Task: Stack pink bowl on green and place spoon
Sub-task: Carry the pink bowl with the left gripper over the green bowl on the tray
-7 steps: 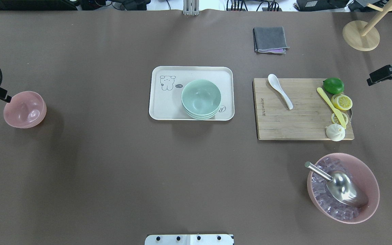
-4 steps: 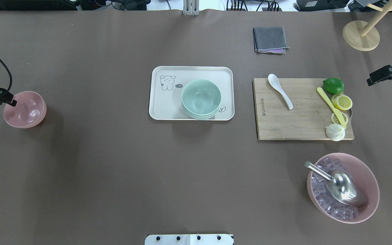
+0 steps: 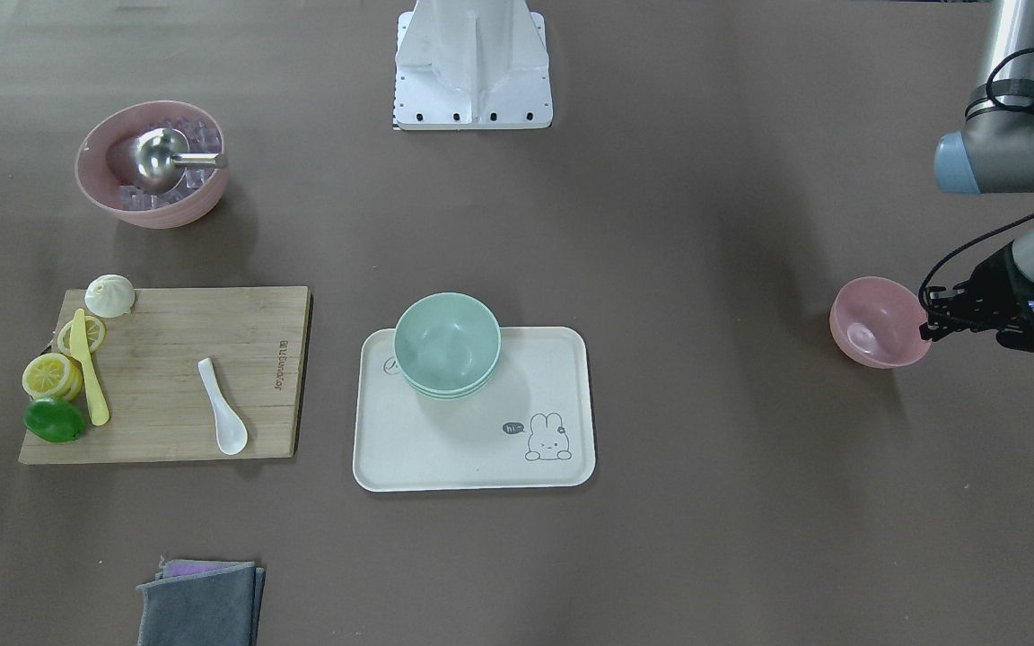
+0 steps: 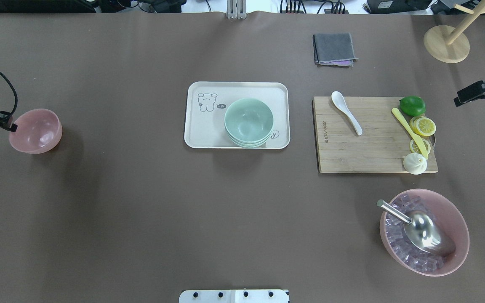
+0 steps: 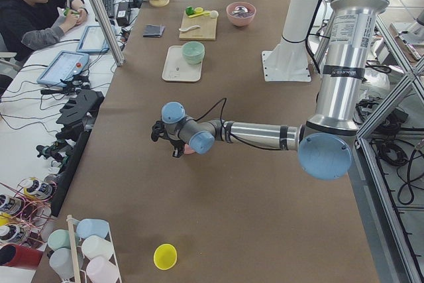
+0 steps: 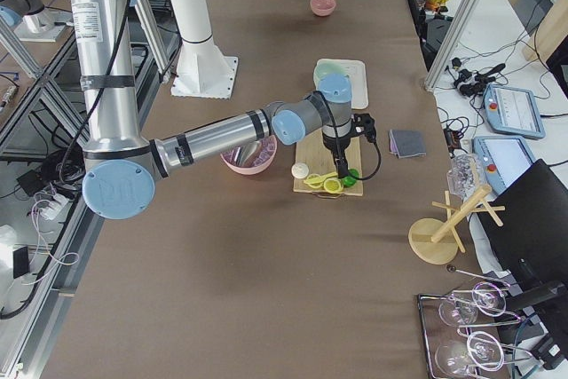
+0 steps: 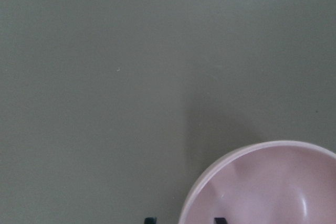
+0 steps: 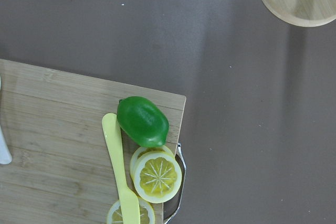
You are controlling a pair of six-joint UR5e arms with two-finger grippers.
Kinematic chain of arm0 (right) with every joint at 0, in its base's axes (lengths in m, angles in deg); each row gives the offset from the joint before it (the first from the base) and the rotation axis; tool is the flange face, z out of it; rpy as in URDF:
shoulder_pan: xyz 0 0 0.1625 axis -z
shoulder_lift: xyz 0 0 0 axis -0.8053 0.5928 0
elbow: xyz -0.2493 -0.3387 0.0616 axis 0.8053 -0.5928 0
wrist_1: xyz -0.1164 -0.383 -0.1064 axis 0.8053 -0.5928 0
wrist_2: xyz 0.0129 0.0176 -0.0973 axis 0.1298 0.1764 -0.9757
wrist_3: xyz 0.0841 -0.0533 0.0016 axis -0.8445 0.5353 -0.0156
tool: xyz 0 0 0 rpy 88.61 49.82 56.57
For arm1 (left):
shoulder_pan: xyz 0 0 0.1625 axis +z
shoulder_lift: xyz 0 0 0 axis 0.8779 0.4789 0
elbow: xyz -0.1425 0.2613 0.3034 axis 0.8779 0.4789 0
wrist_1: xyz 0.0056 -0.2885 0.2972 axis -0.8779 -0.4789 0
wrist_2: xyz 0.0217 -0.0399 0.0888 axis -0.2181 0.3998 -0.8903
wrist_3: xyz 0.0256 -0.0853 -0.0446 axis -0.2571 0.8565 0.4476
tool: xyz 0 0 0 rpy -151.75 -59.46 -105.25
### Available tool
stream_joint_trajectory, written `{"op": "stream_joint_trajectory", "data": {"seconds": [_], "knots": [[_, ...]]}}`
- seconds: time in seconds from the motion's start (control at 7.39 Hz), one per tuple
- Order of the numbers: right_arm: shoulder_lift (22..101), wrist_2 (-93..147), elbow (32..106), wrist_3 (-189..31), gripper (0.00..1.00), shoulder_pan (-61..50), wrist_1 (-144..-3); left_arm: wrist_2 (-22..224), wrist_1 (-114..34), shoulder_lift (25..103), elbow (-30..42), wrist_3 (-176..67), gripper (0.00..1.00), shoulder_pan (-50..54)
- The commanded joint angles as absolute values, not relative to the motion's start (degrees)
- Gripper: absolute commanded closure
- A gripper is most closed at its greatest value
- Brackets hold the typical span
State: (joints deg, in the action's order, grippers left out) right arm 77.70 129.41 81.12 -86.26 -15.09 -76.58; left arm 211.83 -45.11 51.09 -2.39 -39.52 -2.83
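Observation:
The small pink bowl (image 4: pixel 36 131) is at the table's far left, but on the right in the front view (image 3: pixel 876 323). My left gripper (image 4: pixel 11 126) is shut on its left rim; in the left wrist view the rim (image 7: pixel 210 182) runs between the two fingertips. The bowl looks slightly raised. The stack of green bowls (image 4: pixel 249 120) sits on the white tray (image 4: pixel 200 134) at the centre. The white spoon (image 4: pixel 346 111) lies on the cutting board (image 4: pixel 364 147). My right gripper (image 4: pixel 457 101) hovers by the board's right end; I cannot tell how its jaws stand.
The board also holds a lime (image 4: pixel 412 105), lemon slices (image 4: pixel 422 126), a yellow knife (image 4: pixel 409 131) and a bun (image 4: pixel 414 163). A large pink bowl (image 4: pixel 457 214) with ice and a metal scoop stands front right. A grey cloth (image 4: pixel 334 49) and wooden stand (image 4: pixel 446 44) are at the back.
My left gripper closed in on the pink bowl's rim. The bowl has since shifted a little right and toward the back with the gripper. The right arm has not moved.

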Motion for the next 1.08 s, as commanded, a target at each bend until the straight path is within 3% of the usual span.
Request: {"op": "stream_joint_trajectory", "data": {"seconds": [0.0,0.54,0.95], "knots": [[77.97,129.42,81.73,-86.26,0.00,-15.09,-76.62,212.17,-44.77,51.04,-0.73,-39.39,1.00,-2.95],[78.06,129.42,81.73,-86.26,0.00,-15.09,-76.53,214.72,-42.57,56.90,5.50,-22.40,1.00,-2.86],[78.06,129.59,81.82,-86.26,0.00,-15.09,-76.53,214.11,-23.57,69.88,15.15,-7.01,1.00,3.27]]}}
